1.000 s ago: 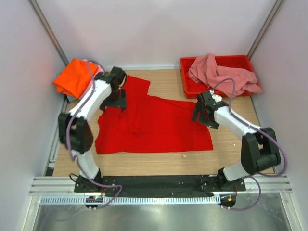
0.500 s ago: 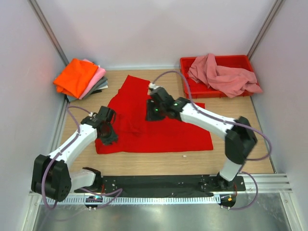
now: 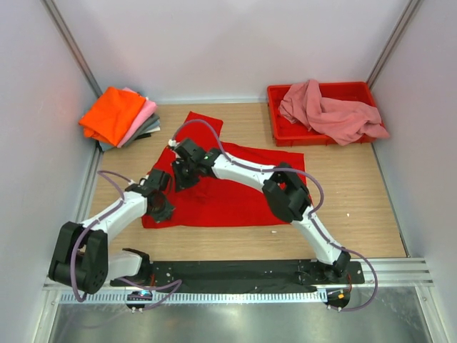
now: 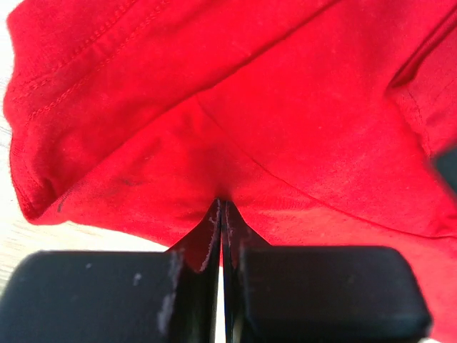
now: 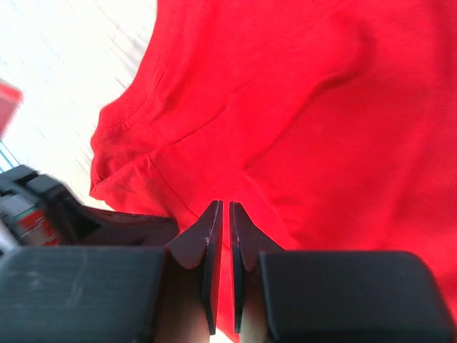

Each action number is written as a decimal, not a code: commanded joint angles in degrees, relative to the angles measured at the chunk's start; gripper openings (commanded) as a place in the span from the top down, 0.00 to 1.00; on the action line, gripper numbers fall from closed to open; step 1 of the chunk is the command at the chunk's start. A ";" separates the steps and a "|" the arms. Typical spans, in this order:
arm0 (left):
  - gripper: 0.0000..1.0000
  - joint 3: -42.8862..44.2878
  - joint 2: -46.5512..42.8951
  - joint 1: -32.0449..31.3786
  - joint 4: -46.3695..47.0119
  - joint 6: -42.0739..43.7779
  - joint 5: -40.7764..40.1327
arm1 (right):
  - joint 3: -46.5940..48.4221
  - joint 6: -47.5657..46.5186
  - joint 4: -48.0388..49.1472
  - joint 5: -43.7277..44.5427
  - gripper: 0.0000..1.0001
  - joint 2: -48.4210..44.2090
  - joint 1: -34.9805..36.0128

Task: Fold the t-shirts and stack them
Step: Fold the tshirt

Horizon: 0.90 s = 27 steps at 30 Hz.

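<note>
A bright red t-shirt (image 3: 243, 189) lies spread across the middle of the table, with one flap reaching toward the back. My left gripper (image 3: 161, 209) is at the shirt's near left edge. Its jaws are shut, and red cloth (image 4: 285, 107) tents up into its tips (image 4: 222, 204). My right gripper (image 3: 183, 175) reaches far across to the shirt's left part, just behind the left one. Its jaws (image 5: 222, 207) are almost together above the red cloth (image 5: 321, 107). A dusty pink t-shirt (image 3: 328, 111) lies crumpled in the tray.
A rigid red tray (image 3: 282, 132) stands at the back right. A stack of folded shirts, orange (image 3: 114, 113) on top of pink and grey, sits at the back left. The right arm (image 3: 285, 193) stretches over the red shirt. White walls enclose the table.
The left arm came forward over the shirt to its near left edge. The right arm swept from the right side across to the left. Both grippers closed, the left one on red cloth.
</note>
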 commanded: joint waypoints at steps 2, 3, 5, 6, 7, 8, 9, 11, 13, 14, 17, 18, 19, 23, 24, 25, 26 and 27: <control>1.00 -4.06 -2.20 1.63 2.05 -1.06 -3.75 | 5.20 -1.16 -0.31 -3.12 0.86 2.34 0.36; 1.00 -4.68 -2.20 1.81 2.66 -0.97 -3.92 | 5.38 -1.16 -0.40 -3.29 0.85 3.30 0.36; 1.00 -6.44 -1.77 2.16 3.19 -0.97 -4.10 | 5.20 -1.33 0.04 -3.47 0.85 4.01 0.36; 1.00 -6.96 -1.50 2.16 3.81 -1.06 -3.93 | 5.12 -1.42 -0.14 -2.86 0.86 4.71 0.36; 1.00 -7.06 -1.76 2.25 3.90 -0.71 -3.49 | 4.59 -1.95 -0.22 -2.51 0.86 4.89 0.28; 1.00 -7.14 -2.37 2.25 3.73 -0.79 -3.75 | 4.41 -2.47 -0.40 -1.90 0.85 5.24 0.28; 1.00 -7.14 -2.64 2.16 3.64 -0.97 -4.10 | 4.24 -2.74 -0.84 -1.02 0.85 5.59 0.19; 1.00 -7.32 -2.64 2.25 3.72 -0.97 -4.01 | 4.06 -3.97 -2.32 2.66 0.85 6.12 -0.60; 1.00 -7.23 -2.38 2.25 3.64 -0.97 -4.01 | 3.54 -4.85 -3.47 5.04 0.86 6.04 -1.83; 1.00 -7.14 -2.03 2.25 3.55 -0.97 -4.10 | 3.45 -6.07 -4.09 5.92 0.85 5.86 -2.44; 1.00 -6.88 -1.67 2.25 3.46 -1.06 -4.28 | 4.23 -8.54 -6.28 10.93 0.85 5.16 -4.47; 1.00 -6.88 -1.50 2.16 3.55 -1.06 -4.28 | 5.19 -8.89 -6.81 11.81 0.85 4.98 -5.08; 1.00 -6.88 -1.32 2.25 3.46 -1.14 -4.37 | 5.64 -9.50 -7.95 12.52 0.85 4.55 -5.69; 1.00 -6.79 -1.24 2.25 3.37 -1.23 -4.54 | 8.89 -11.96 -10.68 14.11 0.83 4.10 -8.42; 1.00 -6.71 -1.23 2.25 3.37 -1.23 -4.54 | 10.72 -13.36 -11.29 16.37 0.82 4.19 -9.47; 1.00 -6.79 -1.23 2.25 3.29 -1.23 -4.54 | 11.70 -13.90 -12.69 16.91 0.82 4.37 -10.00; 1.00 -6.79 -1.23 2.25 3.29 -1.23 -4.63 | 12.58 -14.60 -13.31 18.57 0.81 4.72 -10.53; 1.00 -6.79 -1.23 2.25 3.29 -1.32 -4.54 | 14.85 -15.74 -13.93 19.63 0.80 5.07 -11.75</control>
